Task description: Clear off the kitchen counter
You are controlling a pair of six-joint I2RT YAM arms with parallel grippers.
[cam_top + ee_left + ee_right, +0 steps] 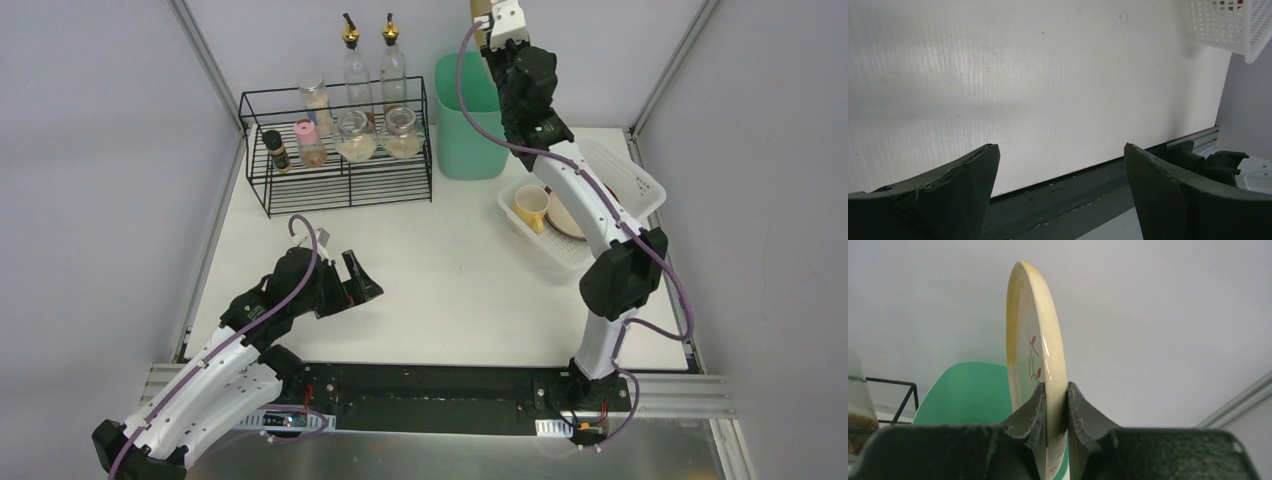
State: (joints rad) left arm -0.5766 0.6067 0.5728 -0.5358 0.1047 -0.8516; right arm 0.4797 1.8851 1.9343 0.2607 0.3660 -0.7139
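Fingers (1030,412) of the right gripper (1055,390) pinch the lower rim of a cream plate (1035,330) with a small painted sprig, holding it on edge at the top centre of the overhead frame, above the green bin (465,120). The left gripper (1060,150) hangs at lower left with its jaws spread wide and nothing between them.

The grip takes only a narrow strip of glazed rim, so I judge the plate could pivot or slide out during a swing or a quick stop. From that height it might chip, or strike the yellow cup (531,205) in the white mesh basket (640,185) at the right.

The kitchen counter (450,290) fills the middle of the overhead frame: white, matte, grey-railed. In the left wrist view it shows faint specks. A black wire rack (330,95) of jars stands at upper left.
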